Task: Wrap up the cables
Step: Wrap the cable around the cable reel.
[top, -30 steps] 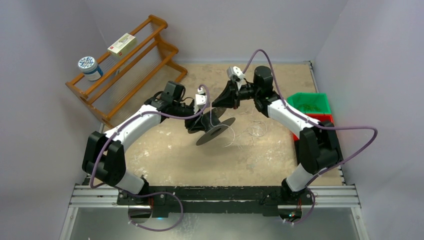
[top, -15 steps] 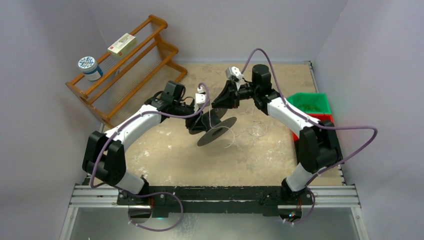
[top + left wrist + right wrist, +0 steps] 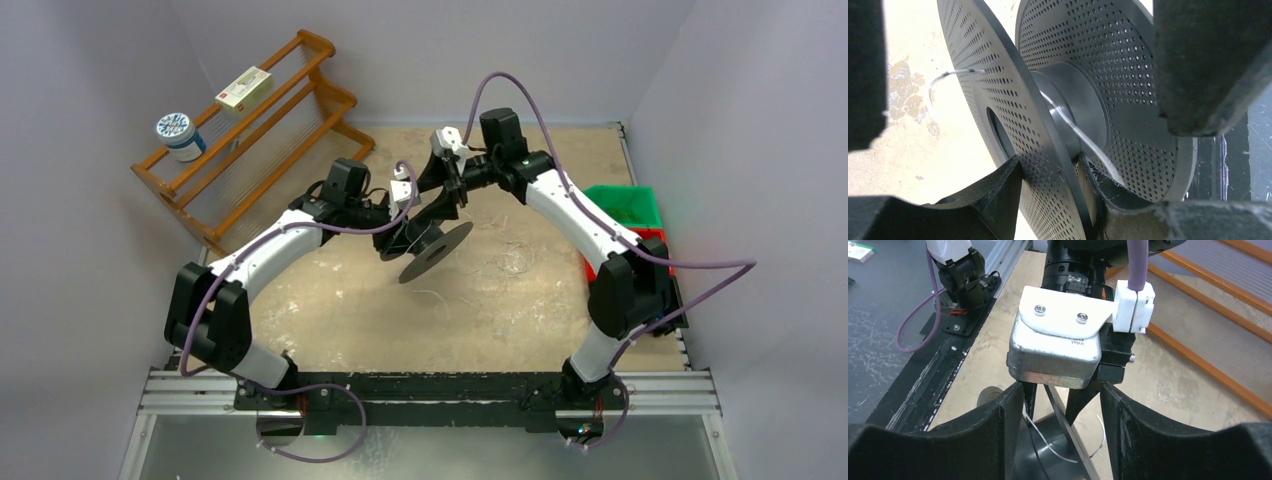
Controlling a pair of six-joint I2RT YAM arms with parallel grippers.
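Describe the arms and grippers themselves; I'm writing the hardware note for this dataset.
The left arm and right arm have white shells with black joints. A thick purple cord loops along each. A silver camera on a white bracket tops the wrist. The left gripper and right gripper are black, two-fingered.

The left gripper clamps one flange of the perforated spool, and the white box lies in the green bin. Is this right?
Not quite. The white box lies on the wooden rack, not in the green bin, as the top external view shows. The left gripper does clamp one flange of the perforated spool.
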